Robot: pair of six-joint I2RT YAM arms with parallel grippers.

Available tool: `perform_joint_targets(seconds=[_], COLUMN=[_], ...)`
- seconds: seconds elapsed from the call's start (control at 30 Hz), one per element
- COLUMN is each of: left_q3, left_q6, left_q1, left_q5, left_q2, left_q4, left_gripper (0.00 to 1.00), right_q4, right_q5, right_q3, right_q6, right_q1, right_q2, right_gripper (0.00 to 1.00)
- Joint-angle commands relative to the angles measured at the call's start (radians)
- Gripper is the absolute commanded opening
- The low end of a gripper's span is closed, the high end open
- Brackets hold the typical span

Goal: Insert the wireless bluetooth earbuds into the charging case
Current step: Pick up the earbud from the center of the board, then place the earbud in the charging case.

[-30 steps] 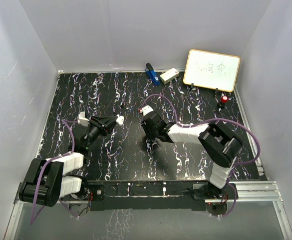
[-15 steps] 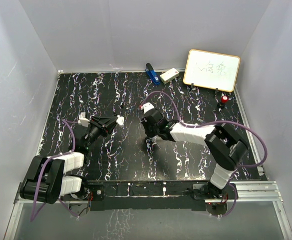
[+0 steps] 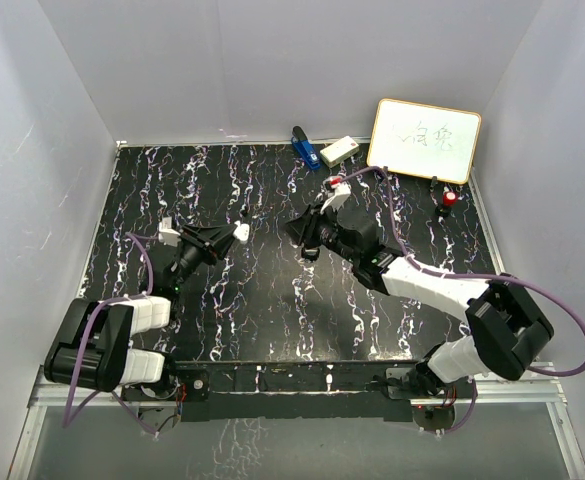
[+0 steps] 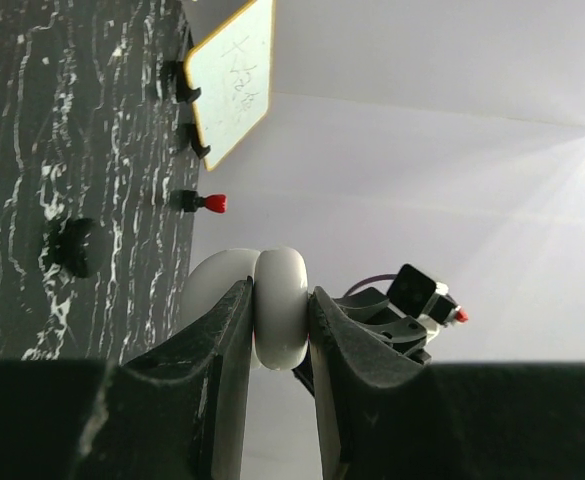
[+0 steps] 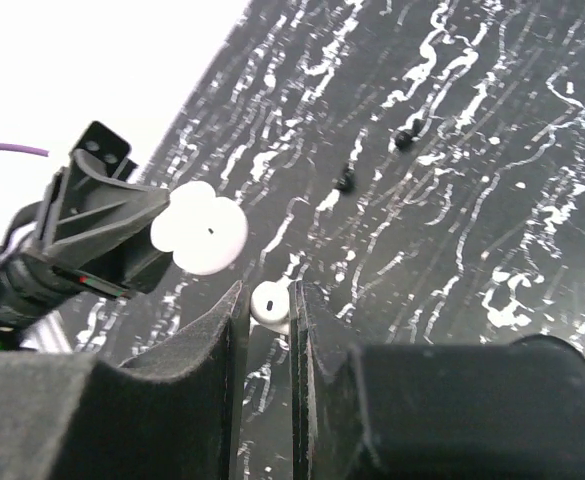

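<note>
My left gripper (image 3: 230, 235) is shut on the white round charging case (image 3: 241, 232) and holds it above the table's left half; in the left wrist view the case (image 4: 280, 318) sits edge-on between the fingers. My right gripper (image 3: 308, 244) is shut on one tiny white earbud (image 5: 270, 304), held off the table just right of the case. In the right wrist view the case (image 5: 200, 228) is up and left of my fingertips, a short gap away. No other earbud is in view.
A whiteboard (image 3: 424, 140), a blue object (image 3: 302, 147), a white box (image 3: 339, 151) and a red-topped item (image 3: 449, 199) stand along the back edge. Small black bits (image 5: 346, 180) lie on the black marbled table (image 3: 222, 310).
My right arm has stretched out and turned, its wrist swinging toward the back right, with the gripper raised and pointing toward the case. My left gripper with the case has barely moved.
</note>
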Motion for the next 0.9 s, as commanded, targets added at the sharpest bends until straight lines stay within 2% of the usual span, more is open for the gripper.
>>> perform_joint_targets(seconds=[0.0, 0.33, 0.53, 0.67, 0.87], left_q3=[0.062, 0.108, 0.106, 0.123, 0.136], left_q6=[-0.025, -0.061, -0.130, -0.117, -0.092], left_q1=[0.007, -0.030, -0.051, -0.067, -0.086], left_q5=[-0.006, -0.013, 0.002, -0.003, -0.007], left_q2=[0.012, 0.103, 0.164, 0.137, 0.108], left_q4=[0.084, 0.177, 0.306, 0.269, 0.230], left_gripper=[0.00, 0.00, 0.00, 0.00, 0.00], right_q4=[0.283, 0.587, 0.721, 0.785, 0.895], right_q5=[-0.102, -0.188, -0.171, -0.169, -0.193], right_q3=[-0.039, -0.116, -0.139, -0.145, -0.128], right_q6=[0.143, 0.344, 0.340, 0.354, 0.459], right_q1=[-0.027, -0.052, -0.065, -0.079, -0.088], right_q2=[-0.024, 0.051, 0.102, 0.139, 0.233], right_gripper=[0.00, 0.00, 0.00, 0.00, 0.00])
